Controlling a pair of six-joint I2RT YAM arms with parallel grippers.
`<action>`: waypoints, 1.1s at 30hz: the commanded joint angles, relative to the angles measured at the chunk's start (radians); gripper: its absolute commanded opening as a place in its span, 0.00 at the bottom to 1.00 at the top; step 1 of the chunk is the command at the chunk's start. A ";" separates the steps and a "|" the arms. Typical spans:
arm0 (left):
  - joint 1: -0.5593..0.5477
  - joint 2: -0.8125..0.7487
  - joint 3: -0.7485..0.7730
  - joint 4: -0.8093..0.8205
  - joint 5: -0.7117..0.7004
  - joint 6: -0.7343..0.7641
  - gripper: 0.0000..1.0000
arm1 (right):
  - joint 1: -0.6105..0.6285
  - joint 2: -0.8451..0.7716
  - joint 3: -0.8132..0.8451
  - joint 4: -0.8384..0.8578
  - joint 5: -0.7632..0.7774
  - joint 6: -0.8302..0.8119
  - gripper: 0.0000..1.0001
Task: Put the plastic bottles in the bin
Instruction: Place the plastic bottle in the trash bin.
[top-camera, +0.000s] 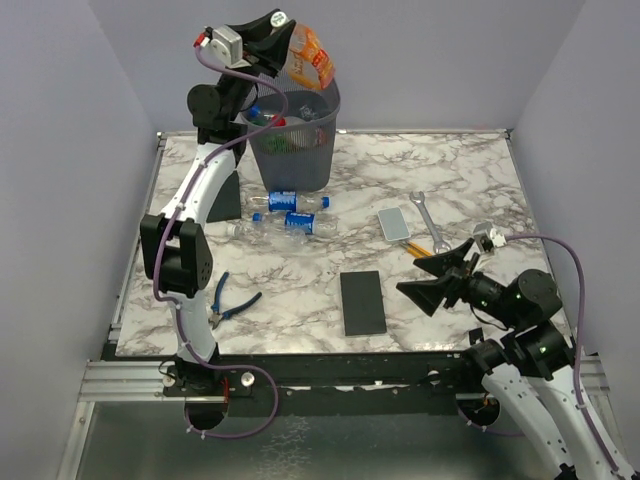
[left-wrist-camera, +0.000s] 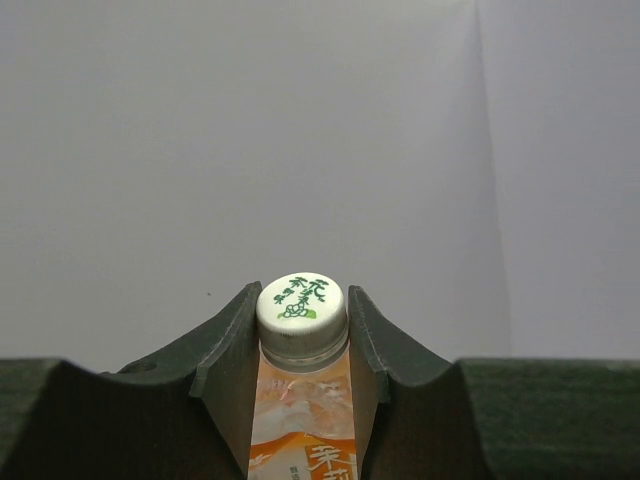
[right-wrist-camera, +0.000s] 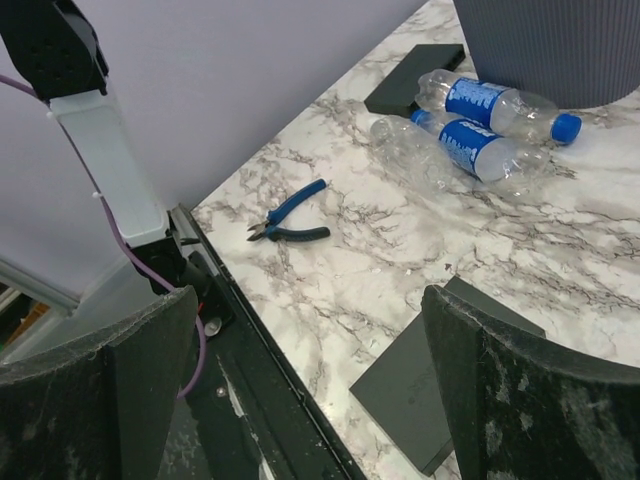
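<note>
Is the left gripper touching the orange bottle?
Touching. In the left wrist view, the left gripper has its jaws pressed against both sides of the orange bottle.

You had open table (top-camera: 480, 190) right of the bin (top-camera: 295, 150), beyond the wrench (top-camera: 424, 212). In front of the bin, three bottles (top-camera: 295, 222) lay bunched and barred a low approach. Your left arm (top-camera: 200, 190) and the orange bottle (top-camera: 308, 55) hung over its rim. The slab (top-camera: 362, 302) and pliers (top-camera: 232, 300) lay flat nearer you.

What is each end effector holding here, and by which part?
Left end effector grips the orange bottle by its neck, just under the white cap. Right end effector is open, empty.
</note>
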 joint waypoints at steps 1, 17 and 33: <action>0.005 0.032 -0.046 0.085 0.145 -0.047 0.00 | 0.020 0.013 -0.017 -0.006 0.035 -0.027 0.97; -0.004 0.131 -0.054 -0.074 0.086 0.096 0.00 | 0.021 0.010 -0.043 0.001 0.044 -0.017 0.97; -0.032 0.125 0.012 -0.106 -0.041 0.091 0.81 | 0.021 0.019 -0.049 0.009 0.057 -0.017 0.97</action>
